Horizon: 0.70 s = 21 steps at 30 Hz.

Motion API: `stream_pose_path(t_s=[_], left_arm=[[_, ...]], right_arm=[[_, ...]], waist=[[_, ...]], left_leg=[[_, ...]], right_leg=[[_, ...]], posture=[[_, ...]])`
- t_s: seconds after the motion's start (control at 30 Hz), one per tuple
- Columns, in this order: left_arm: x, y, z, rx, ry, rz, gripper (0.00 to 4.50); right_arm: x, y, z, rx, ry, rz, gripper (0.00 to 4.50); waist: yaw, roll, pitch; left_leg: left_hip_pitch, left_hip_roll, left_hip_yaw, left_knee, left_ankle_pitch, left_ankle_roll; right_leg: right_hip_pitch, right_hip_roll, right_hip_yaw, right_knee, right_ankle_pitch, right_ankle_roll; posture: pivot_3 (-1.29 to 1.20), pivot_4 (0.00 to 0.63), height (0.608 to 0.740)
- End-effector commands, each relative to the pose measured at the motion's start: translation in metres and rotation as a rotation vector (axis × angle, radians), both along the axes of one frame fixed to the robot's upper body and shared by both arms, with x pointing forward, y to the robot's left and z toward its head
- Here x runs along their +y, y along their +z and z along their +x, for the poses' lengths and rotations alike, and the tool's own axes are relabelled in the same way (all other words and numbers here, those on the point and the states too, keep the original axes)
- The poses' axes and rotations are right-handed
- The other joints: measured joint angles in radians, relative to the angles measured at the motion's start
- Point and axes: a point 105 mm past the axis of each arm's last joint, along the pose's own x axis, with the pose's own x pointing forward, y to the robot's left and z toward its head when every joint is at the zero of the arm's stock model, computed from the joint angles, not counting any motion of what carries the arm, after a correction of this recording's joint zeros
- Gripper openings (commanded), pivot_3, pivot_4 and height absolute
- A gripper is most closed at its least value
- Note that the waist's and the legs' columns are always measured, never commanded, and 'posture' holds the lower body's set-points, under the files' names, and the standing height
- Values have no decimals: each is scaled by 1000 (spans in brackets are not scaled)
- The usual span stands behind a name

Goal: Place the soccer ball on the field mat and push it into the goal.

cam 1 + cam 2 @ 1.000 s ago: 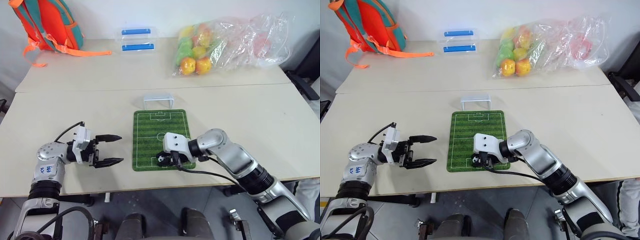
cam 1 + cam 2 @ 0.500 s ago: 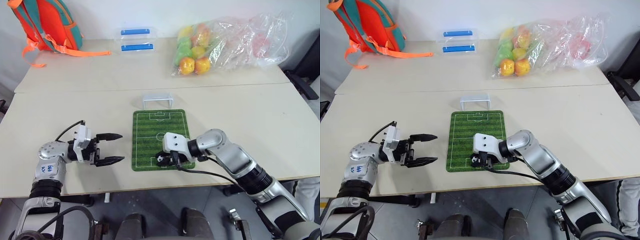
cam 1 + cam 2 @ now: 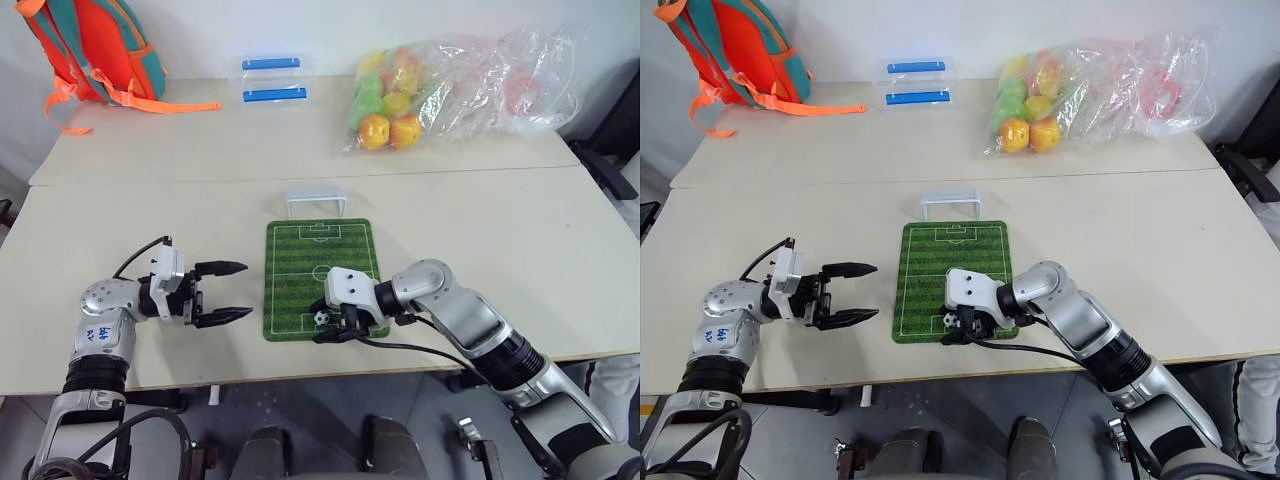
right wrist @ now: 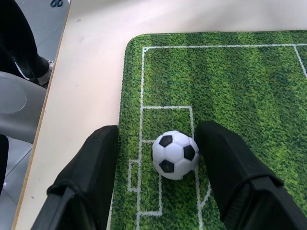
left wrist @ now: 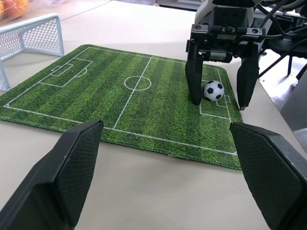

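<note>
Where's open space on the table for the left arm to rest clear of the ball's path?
Bare tabletop lies left of the field mat, around the left gripper, and right of the mat. Crowded: the mat's near end, with right gripper and soccer ball.

Only some blue handwritten marks on the left arm (image 3: 97, 335) show, too small to read.

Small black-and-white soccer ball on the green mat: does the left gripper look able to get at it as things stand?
Probably not cleanly: the small black-and-white soccer ball sits between the right gripper's open fingers, which flank it. The left gripper stands open beside the green field mat.
</note>
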Motion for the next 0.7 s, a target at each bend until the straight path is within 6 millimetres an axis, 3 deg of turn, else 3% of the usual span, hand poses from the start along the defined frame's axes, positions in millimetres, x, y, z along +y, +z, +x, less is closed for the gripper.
stream_pose_path(t_s=[0.03,0.17,0.33,0.43,0.63,0.7], left_arm=[[1,8,1,-43,6,-12,4500],[0,8,3,-45,3,-14,4500],[-1,9,4,-48,-7,-22,4500],[-1,9,3,-48,-20,-26,4500],[6,12,-7,-35,-52,-58,4500],[9,11,-9,-25,-47,-50,4500]], right_arm=[[6,32,-1,-85,39,54,2773],[13,67,-5,-142,74,108,2773],[16,83,-4,-186,39,152,2773],[8,76,-16,-146,36,148,2174],[-8,45,-32,-72,18,99,82],[-9,42,-36,-61,30,98,33]], waist=[[0,0,0],[1,0,0],[3,0,0],[4,0,0],[2,0,0],[-2,0,0]], left_leg=[[0,0,0,0,0,0],[0,0,0,0,0,0],[0,0,0,0,0,0],[-1,0,0,0,0,0],[-1,0,0,-1,-2,0],[0,0,1,-1,-2,0]], right_leg=[[0,0,0,0,0,0],[0,0,0,0,0,0],[0,0,0,0,0,0],[0,0,0,0,0,0],[0,0,-1,-1,0,0],[0,0,-1,-1,0,0]], posture=[[0,150,740],[0,150,740],[0,150,740],[0,150,740],[0,150,740],[0,150,740]])
